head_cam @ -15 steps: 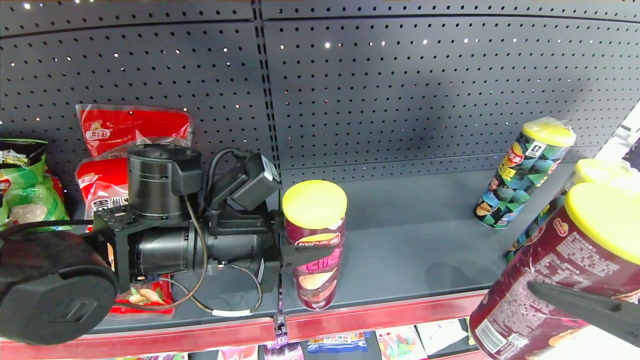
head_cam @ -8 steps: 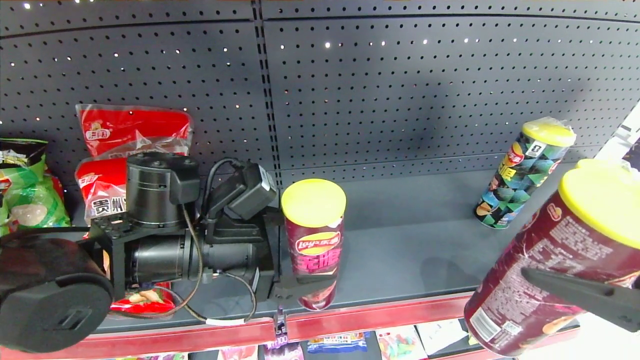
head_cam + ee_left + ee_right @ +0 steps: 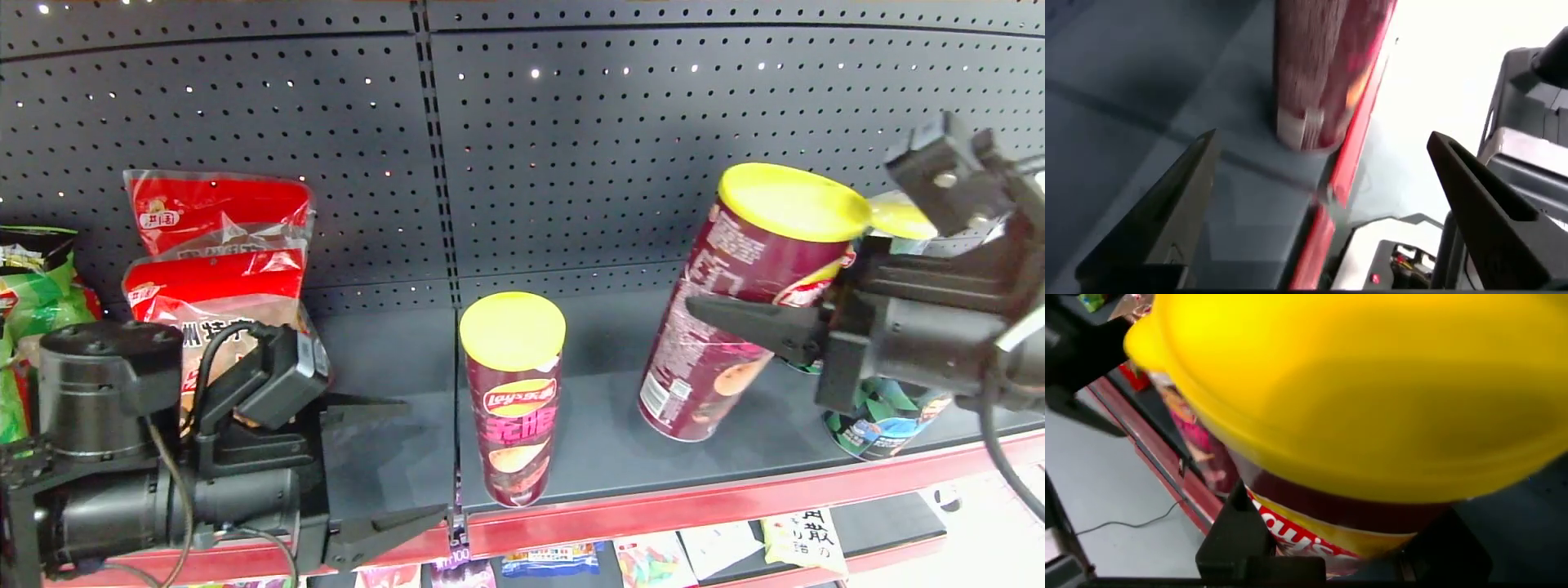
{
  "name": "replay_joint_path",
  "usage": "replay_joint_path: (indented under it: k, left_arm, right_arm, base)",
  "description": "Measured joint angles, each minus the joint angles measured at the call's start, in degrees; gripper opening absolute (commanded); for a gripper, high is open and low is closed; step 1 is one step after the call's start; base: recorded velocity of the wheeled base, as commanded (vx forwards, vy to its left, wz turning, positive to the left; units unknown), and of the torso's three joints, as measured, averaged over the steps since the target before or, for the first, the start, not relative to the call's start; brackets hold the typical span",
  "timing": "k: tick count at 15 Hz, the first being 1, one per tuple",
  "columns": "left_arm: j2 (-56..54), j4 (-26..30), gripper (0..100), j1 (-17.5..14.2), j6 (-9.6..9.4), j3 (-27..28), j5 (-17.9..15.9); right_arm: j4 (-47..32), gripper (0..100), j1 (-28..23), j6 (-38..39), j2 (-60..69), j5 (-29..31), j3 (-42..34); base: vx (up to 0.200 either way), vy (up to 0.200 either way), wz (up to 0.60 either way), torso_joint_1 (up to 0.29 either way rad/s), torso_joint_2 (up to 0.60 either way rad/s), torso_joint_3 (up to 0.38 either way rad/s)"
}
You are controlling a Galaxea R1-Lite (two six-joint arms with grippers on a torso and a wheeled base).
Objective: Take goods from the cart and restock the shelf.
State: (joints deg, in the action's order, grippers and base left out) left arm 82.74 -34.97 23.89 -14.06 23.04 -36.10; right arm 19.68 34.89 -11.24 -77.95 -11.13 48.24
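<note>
Left gripper: fingers spread wide, nothing between them. It sits on the robot's left of the standing can, level with the can's lower half and clear of it. In the left wrist view the standing can is ahead of the two fingers, touching neither.

Right gripper: clamped on the held can. One finger crosses the can's front below the lid; the other is hidden behind the can.

Held can: dark red with a yellow lid, on the robot's right of the standing can and well apart from it. It is tilted, the lid leaning away from the standing can. Whether its base touches the shelf cannot be told.

Standing can: upright, dark red with a yellow lid, close to the red strip at the shelf's front.

Patterned can: beyond the held can from the standing can, mostly hidden behind the right gripper.

Red bags: two, one before the other, on the robot's left of the standing can, behind the left gripper and leaning on the pegboard.

Green bag: farther from the standing can than the red bags, on the same side.

Snack packets: below the red strip, lower than the standing can's foot.
</note>
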Motion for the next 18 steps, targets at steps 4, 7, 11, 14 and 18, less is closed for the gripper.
replay_joint_path:
  k: [4, 7, 11, 14, 18]
  left_arm:
    - [-9.42, 0.30, 100, -4.00, 6.16, -6.42, 1.63]
    - [-13.92, 0.38, 100, -4.55, 7.08, -7.72, 3.50]
    - [-16.87, 0.35, 100, -4.69, 8.67, -8.22, 4.62]
    - [-18.16, 0.44, 100, -4.66, 9.13, -8.48, 5.08]
    - [-19.09, 0.46, 100, -4.66, 9.22, -9.02, 5.74]
  right_arm:
    - [3.97, 0, 0.06, 0.18, -13.37, -1.65, 9.78]
    - [4.40, 0, 0.00, 0.05, -21.39, -3.75, 17.53]
    - [4.49, 0, 0.02, -0.15, -30.21, -4.00, 24.94]
    - [4.27, 0, 0.17, -0.11, -34.49, -3.67, 28.81]
    - [4.02, 0, 0.89, -0.09, -38.01, -3.62, 31.91]
  base:
    - [0.000, 0.000, 0.00, 0.000, 0.00, 0.000]
    - [0.000, 0.000, 0.00, 0.000, 0.00, 0.000]
    - [0.000, 0.000, 0.00, 0.000, 0.00, 0.000]
    - [0.000, 0.000, 0.00, 0.000, 0.00, 0.000]
    - [0.000, 0.000, 0.00, 0.000, 0.00, 0.000]
